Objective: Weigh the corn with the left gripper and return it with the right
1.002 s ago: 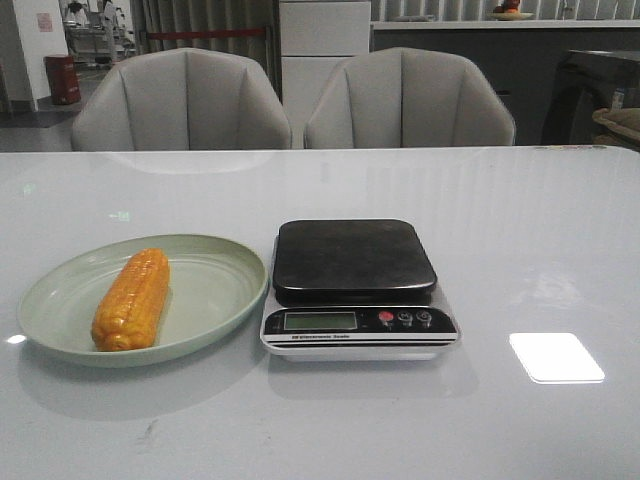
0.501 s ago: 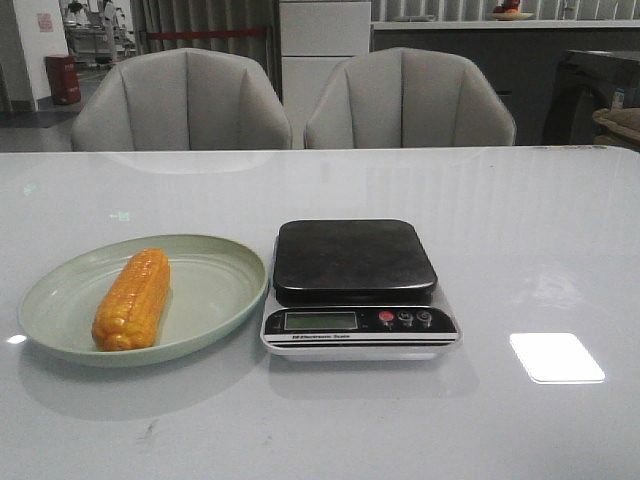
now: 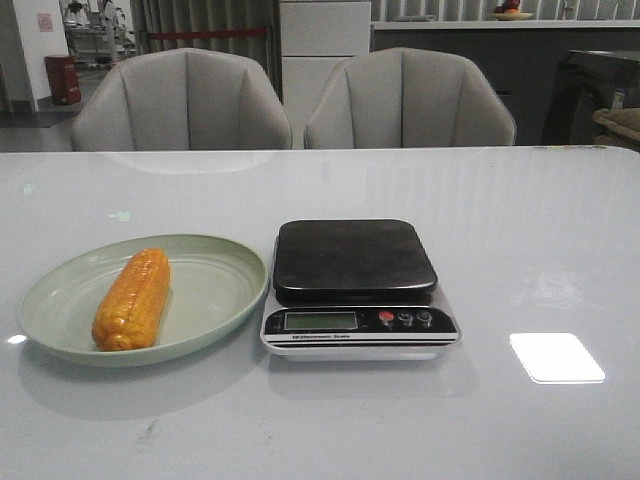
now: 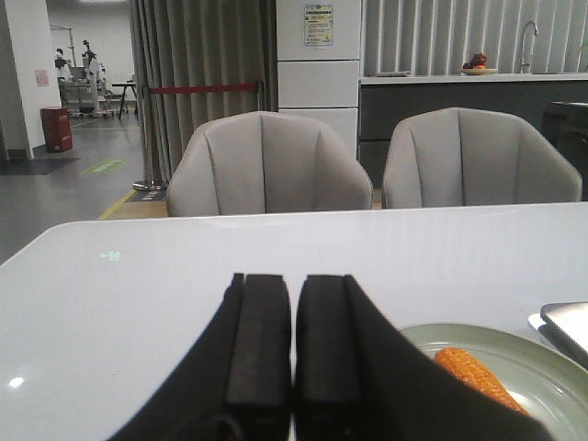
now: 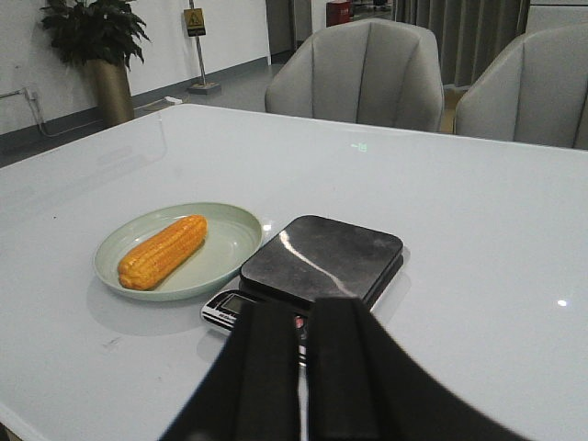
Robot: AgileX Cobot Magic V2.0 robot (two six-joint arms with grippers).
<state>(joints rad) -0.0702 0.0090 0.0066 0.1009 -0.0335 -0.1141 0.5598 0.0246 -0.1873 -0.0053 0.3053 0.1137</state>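
I have the corn cob (image 3: 131, 299) lying lengthwise in the pale green plate (image 3: 215, 285), its long axis running roughly from 12 to 6 o'clock in the front view, a little toward the plate's 9 o'clock side. The kitchen scale (image 3: 357, 288) sits just beside the plate at its 3 o'clock, the rim and the scale's body nearly touching; its dark platform (image 3: 353, 258) is bare and I cannot read the display (image 3: 320, 321).

My left gripper (image 4: 294, 354) has its two black pads pressed together with nothing between them, held above the table short of the plate, the corn's tip (image 4: 478, 377) off at about 4 o'clock from it. My right gripper (image 5: 301, 367) is likewise closed and empty, hanging on the near side of the scale (image 5: 312, 266), with the corn (image 5: 163, 250) at about 10 o'clock from it.

This layout fits two readings: corn waiting on the plate to be weighed, or corn already weighed and put back. I can't settle which.

What worries me about handling it:
- The cob is round and looks smooth, so a pinch off its middle could let it roll or swing down at one end.
- The plate is shallow and light-looking; a low approach could catch its rim and shove it into the scale.
- On the flat platform the cob could roll off if released with any sideways push.
- With the plate and scale this close, both arms working there could crowd each other.
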